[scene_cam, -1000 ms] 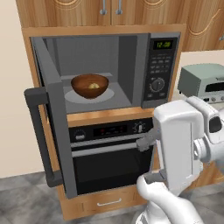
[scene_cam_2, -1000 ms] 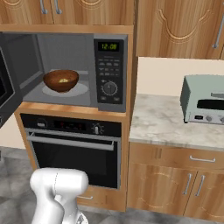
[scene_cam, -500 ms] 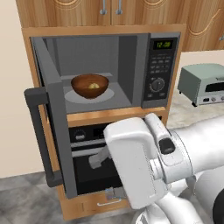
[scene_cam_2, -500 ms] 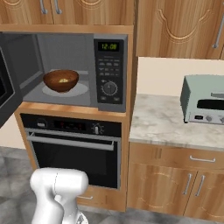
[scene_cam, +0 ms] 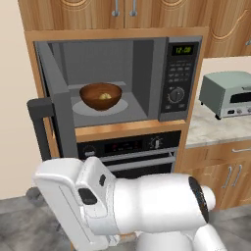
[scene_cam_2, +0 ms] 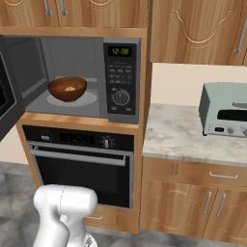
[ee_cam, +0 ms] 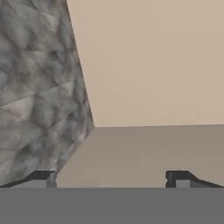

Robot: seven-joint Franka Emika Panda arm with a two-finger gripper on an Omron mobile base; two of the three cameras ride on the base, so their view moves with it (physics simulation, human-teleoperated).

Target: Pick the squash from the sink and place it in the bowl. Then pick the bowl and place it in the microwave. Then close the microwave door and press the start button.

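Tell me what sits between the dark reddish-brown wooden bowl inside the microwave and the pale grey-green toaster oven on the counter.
In the right base view, between the bowl and toaster oven stand the microwave's button panel, then bare marble counter.

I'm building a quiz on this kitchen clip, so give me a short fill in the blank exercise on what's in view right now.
1. The bowl sits inside the ____.
2. The microwave door is ____.
3. The yellow squash lies in the ____.
4. The gripper fingers are ____ with nothing between them.

Missing words: microwave; open; bowl; open
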